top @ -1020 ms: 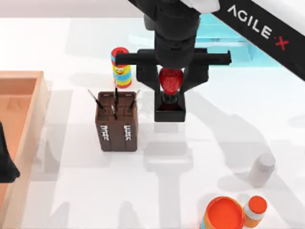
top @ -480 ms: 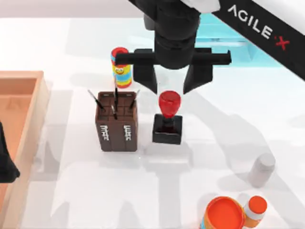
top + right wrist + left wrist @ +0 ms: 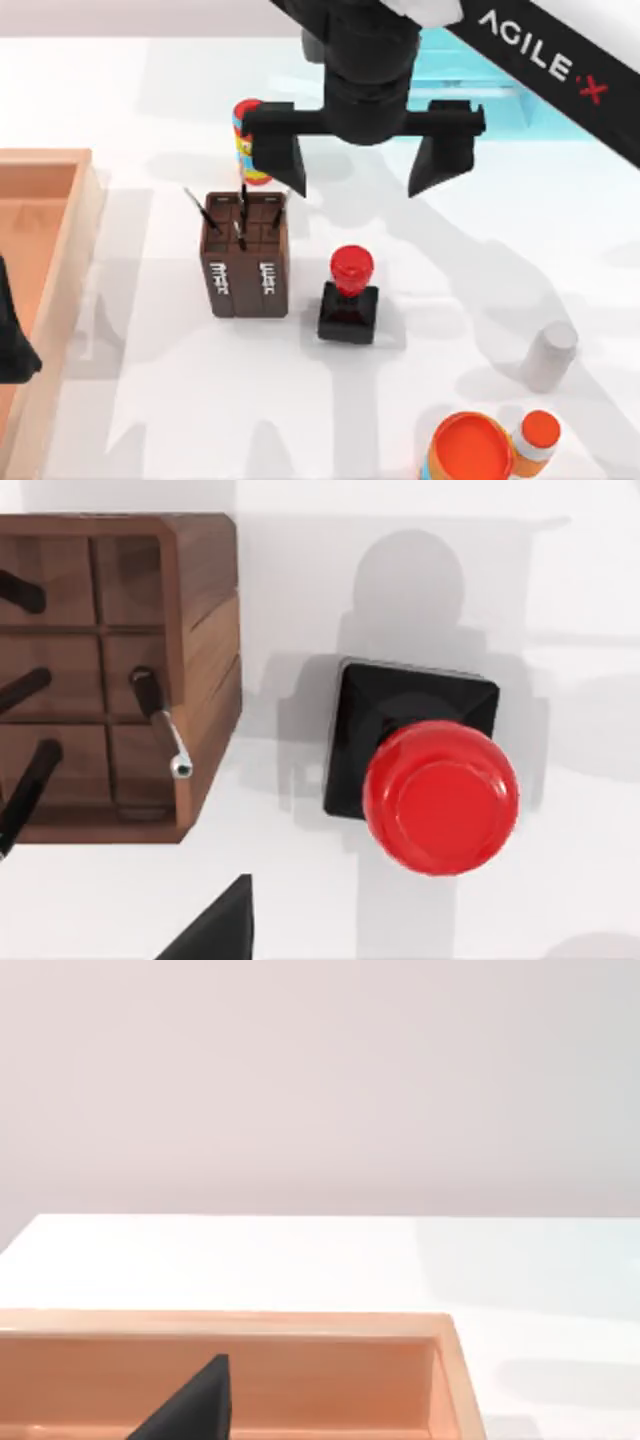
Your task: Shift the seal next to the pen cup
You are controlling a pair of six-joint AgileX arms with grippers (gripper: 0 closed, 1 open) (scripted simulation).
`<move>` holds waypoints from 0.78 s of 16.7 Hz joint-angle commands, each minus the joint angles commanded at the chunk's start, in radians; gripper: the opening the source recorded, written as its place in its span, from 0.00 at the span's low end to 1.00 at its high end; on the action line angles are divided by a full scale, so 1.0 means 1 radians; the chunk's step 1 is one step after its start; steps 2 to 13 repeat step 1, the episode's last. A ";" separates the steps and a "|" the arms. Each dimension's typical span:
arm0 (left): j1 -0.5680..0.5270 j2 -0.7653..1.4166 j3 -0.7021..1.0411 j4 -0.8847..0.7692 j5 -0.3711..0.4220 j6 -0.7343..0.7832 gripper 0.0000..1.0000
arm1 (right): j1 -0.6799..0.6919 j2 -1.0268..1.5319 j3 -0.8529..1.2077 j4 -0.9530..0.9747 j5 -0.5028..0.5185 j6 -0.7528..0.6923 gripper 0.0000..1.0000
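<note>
Now, seal upright beside pen cup, right gripper spread wide above it

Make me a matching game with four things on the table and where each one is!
Things:
1. stamp
2. pen cup
3. striped tube
4. right claw

Places:
A. standing on the table just right of the pen cup, apart from it
B. behind the pen cup, toward the far edge
C. open in the air above the table, holding nothing
D. between the wooden tray and the stamp

Pairs: 1-A, 2-D, 3-B, 4-C
</note>
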 joint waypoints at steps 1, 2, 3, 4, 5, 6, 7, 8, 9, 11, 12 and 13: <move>0.000 0.000 0.000 0.000 0.000 0.000 1.00 | 0.000 0.000 0.000 0.000 0.000 0.000 1.00; 0.000 0.000 0.000 0.000 0.000 0.000 1.00 | 0.000 0.000 0.000 0.000 0.000 0.000 1.00; 0.000 0.000 0.000 0.000 0.000 0.000 1.00 | 0.000 0.000 0.000 0.000 0.000 0.000 1.00; 0.000 0.000 0.000 0.000 0.000 0.000 1.00 | 0.000 0.000 0.000 0.000 0.000 0.000 1.00; 0.000 0.000 0.000 0.000 0.000 0.000 1.00 | 0.000 0.000 0.000 0.000 0.000 0.000 1.00; 0.000 0.000 0.000 0.000 0.000 0.000 1.00 | 0.000 0.000 0.000 0.000 0.000 0.000 1.00; 0.000 0.000 0.000 0.000 0.000 0.000 1.00 | 0.000 0.000 0.000 0.000 0.000 0.000 1.00; 0.000 0.000 0.000 0.000 0.000 0.000 1.00 | 0.000 0.000 0.000 0.000 0.000 0.000 1.00; 0.000 0.000 0.000 0.000 0.000 0.000 1.00 | 0.000 0.000 0.000 0.000 0.000 0.000 1.00; 0.000 0.000 0.000 0.000 0.000 0.000 1.00 | 0.000 0.000 0.000 0.000 0.000 0.000 1.00; 0.000 0.000 0.000 0.000 0.000 0.000 1.00 | 0.000 0.000 0.000 0.000 0.000 0.000 1.00; 0.000 0.000 0.000 0.000 0.000 0.000 1.00 | 0.000 0.000 0.000 0.000 0.000 0.000 1.00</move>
